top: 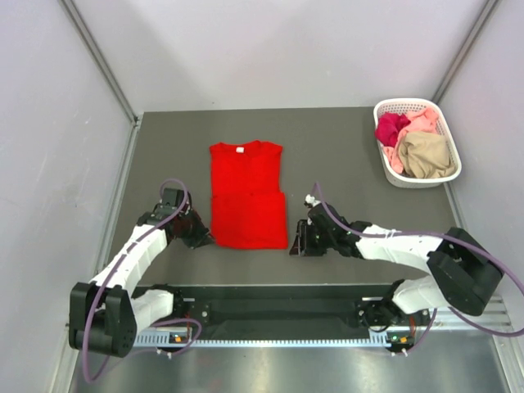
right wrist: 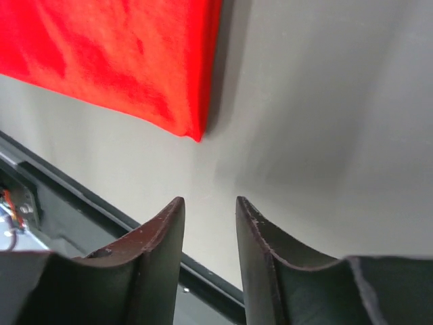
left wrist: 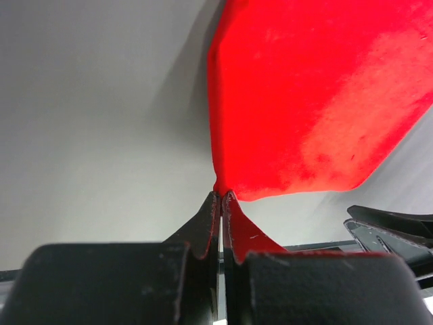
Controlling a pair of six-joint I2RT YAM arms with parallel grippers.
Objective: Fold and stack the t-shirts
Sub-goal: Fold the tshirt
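Note:
A bright red t-shirt lies flat on the grey table, sleeves folded in, neck label at the far end. My left gripper is at its near left corner; in the left wrist view the gripper is shut on that corner of the red cloth. My right gripper sits just right of the near right corner, open and empty; in the right wrist view the gripper stands short of the red corner. Magenta, pale pink and tan shirts lie crumpled in the basket.
A white lattice basket stands at the far right of the table. The table's near edge has a black rail, also in the right wrist view. Pale walls enclose the table on three sides.

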